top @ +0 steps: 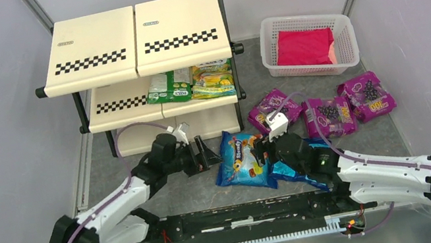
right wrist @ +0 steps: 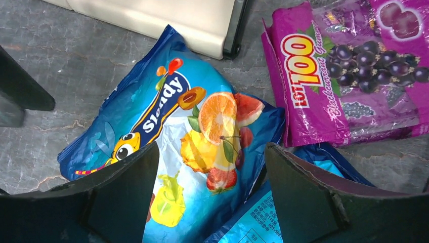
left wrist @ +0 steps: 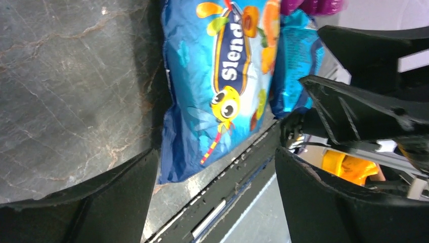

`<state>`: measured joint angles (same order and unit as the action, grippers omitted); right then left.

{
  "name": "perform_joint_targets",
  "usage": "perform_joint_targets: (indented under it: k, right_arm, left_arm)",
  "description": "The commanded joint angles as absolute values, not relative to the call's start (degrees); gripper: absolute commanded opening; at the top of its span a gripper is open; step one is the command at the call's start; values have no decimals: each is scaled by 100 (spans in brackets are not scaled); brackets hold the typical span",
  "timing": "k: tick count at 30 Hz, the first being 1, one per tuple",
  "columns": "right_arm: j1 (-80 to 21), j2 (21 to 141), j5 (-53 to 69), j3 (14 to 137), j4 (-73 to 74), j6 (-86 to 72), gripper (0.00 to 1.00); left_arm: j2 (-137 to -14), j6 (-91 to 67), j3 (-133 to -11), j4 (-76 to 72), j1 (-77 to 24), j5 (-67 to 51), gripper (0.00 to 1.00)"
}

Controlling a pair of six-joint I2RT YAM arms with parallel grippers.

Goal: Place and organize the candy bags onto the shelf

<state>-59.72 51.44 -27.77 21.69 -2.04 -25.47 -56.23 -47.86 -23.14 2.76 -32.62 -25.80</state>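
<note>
Lying mid-frame, the blue candy bag [top: 241,158] sits between the left gripper [top: 208,153] and right gripper [top: 263,151], both spread wide, empty.

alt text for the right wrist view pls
The open right tool hovers over a glossy blue fruit-print candy bag on the grey marbled table, a second blue bag against it. A purple grape-print bag and the cream plastic shelf's base lie beyond.
</note>
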Motion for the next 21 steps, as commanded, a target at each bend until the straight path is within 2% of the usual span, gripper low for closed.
perform_joint_targets:
  k: [1, 5, 8, 11, 15, 18, 21]
  right_arm:
    - [-5849, 5156, -2343, 2078, -436, -2635, 83]
    - [-5760, 5040, -2171, 1806, -545, -2615, 78]
    - [-5681, 4988, -2097, 1650, -606, -2552, 77]
    - [-5561, 4932, -1844, 1457, -832, -2554, 77]
    - [-5171, 5121, -1175, 1374, -1065, -2646, 76]
    - [-4906, 5281, -573, 1302, -1398, -2708, 75]
    - [-4737, 5461, -83, 1278, -1725, -2767, 76]
  left_arm:
    - [-6276, -5095, -2319, -523, -3539, -2052, 88]
    - [-6955, -5023, -2385, -871, -3586, -1906, 85]
    - [-7363, -4962, -2503, -918, -3586, -1781, 85]
    - [-7702, -5103, -2473, -1483, -3580, -1928, 80]
    - [-8055, -5105, -2671, -1620, -3577, -2000, 62]
    - [-8200, -5166, -2700, -1859, -3577, -2057, 54]
    - [-8352, -5217, -2761, -1901, -3577, -2113, 40]
